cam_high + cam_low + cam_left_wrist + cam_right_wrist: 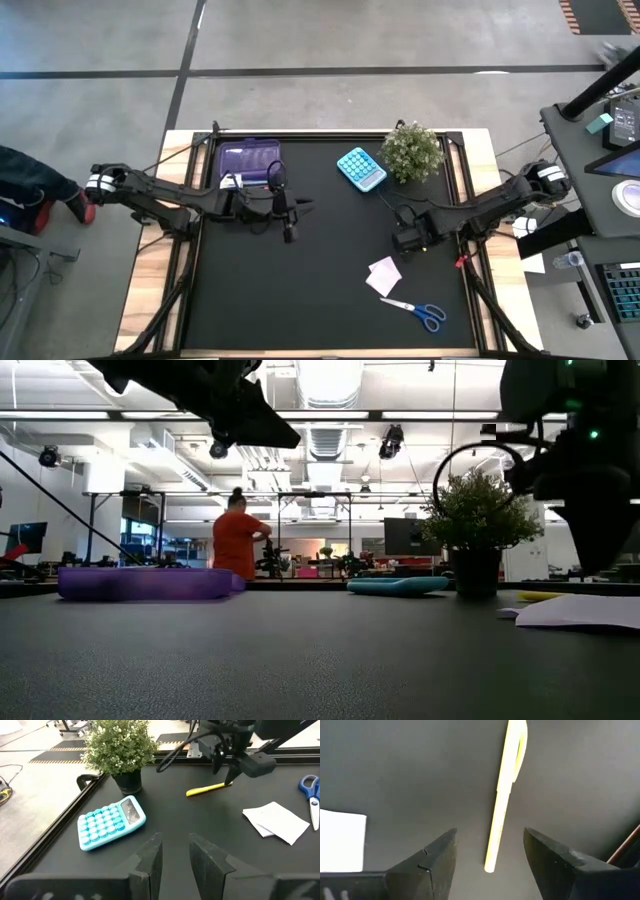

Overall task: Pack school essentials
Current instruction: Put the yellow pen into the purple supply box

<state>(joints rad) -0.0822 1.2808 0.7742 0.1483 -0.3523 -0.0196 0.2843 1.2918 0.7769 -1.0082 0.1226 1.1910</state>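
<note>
Scissors [418,312] nearest the front edge of the mat, paper square [384,275] just beyond them. Right gripper [487,857] hangs low over the yellow pen [503,800], fingers spread, one either side of the barrel, not touching it. Pen lies flat on the mat: light, stiff, thin, smooth plastic. Likely to roll or slip. Best pinched across the barrel near the middle, squarely. Left gripper [175,855] waits beside the purple case [250,160], fingers parted, empty. Blue calculator [361,168] and potted plant [412,150] farthest back.
</note>
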